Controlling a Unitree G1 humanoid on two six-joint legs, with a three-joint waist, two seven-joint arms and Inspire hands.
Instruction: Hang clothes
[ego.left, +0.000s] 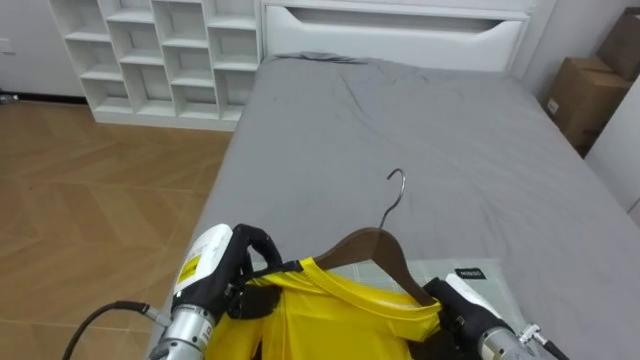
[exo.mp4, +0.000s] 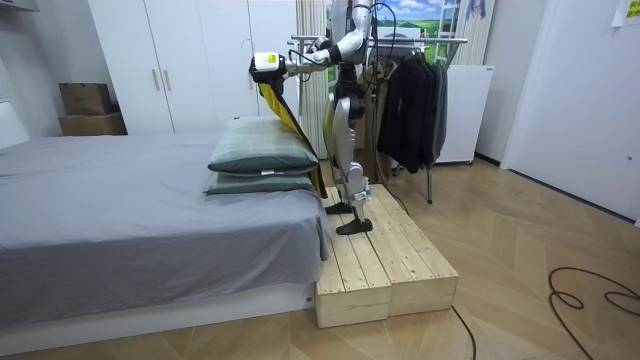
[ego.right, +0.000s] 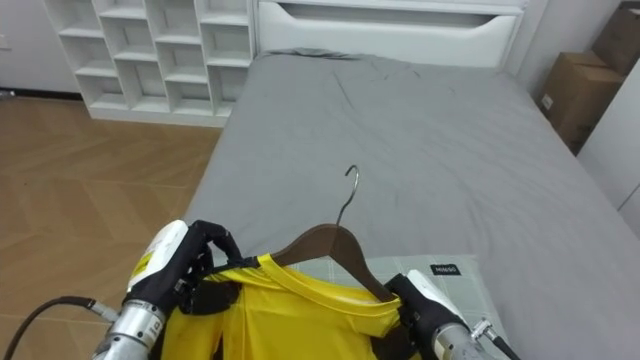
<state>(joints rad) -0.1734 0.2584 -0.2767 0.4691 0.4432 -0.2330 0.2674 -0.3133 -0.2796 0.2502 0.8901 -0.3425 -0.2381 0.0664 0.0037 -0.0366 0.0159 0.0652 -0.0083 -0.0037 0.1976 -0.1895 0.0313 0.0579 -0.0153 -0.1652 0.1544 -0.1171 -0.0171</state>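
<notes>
The wooden hanger (ego.left: 378, 250) is held up over the foot end of the bed (ego.left: 400, 120), with the yellow garment (ego.left: 330, 312) draped on it and hanging down toward the robot. Its long axis runs crosswise to the bed, from one hand to the other, and its metal hook (ego.left: 397, 188) points along the bed toward the head end, away from the robot. The left hand (ego.left: 243, 268) is closed tight on the garment's shoulder at one end of the hanger, fingers curled round the cloth. The right hand (ego.left: 457, 303) sits against the other end, low and partly under the yellow cloth, so whether it grips there cannot be told. Both hands are equally near the hanger, and the hook stands free between them. In the room view the robot stands on a wooden platform (exo.mp4: 385, 265) at the foot of the bed, facing the bed. The clothes rack (exo.mp4: 420, 45) with dark clothes lies behind it, on the side away from the bed. The hook probably has to be swung round toward that rack
</notes>
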